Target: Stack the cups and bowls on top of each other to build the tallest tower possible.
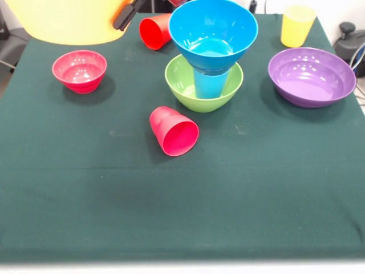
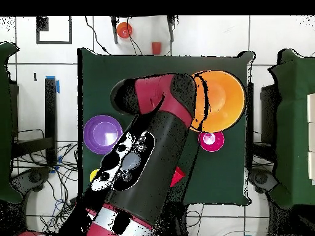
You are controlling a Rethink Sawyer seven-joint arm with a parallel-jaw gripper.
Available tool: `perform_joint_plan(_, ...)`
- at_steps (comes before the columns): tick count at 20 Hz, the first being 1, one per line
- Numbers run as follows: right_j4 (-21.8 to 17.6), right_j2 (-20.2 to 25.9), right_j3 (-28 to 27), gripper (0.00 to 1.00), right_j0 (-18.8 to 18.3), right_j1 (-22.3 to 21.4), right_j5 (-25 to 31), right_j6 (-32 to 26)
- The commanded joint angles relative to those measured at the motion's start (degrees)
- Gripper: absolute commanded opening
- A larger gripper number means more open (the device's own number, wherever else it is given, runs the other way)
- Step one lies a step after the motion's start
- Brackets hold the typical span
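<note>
Your tower (image 1: 208, 57) sits mid-table, green bowl (image 1: 203, 91) holding an upright blue cup (image 1: 209, 83) capped by the blue bowl (image 1: 213, 31), while your gripper (image 1: 129, 13) clamps the big orange bowl's (image 1: 68, 20) rim aloft, one red cup (image 1: 174, 131) tipped nearby.

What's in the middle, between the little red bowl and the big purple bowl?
Front view: the green bowl, holding a light blue cup with the blue bowl on top.
</note>
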Motion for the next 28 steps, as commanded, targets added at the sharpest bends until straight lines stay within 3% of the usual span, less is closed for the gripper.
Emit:
perform_joint_plan(1, -0.97, 4.43, 2.04, 0.00, 0.20, -1.58, 4.17, 0.10)
perform_joint_plan(14, -2.59, 3.27, 1.08, 0.00, 1.28, -1.42, 6.29, -1.70)
perform_joint_plan(28, -4.17, 0.95, 3.67, 0.00, 2.73, -1.90, 3.85, -1.02)
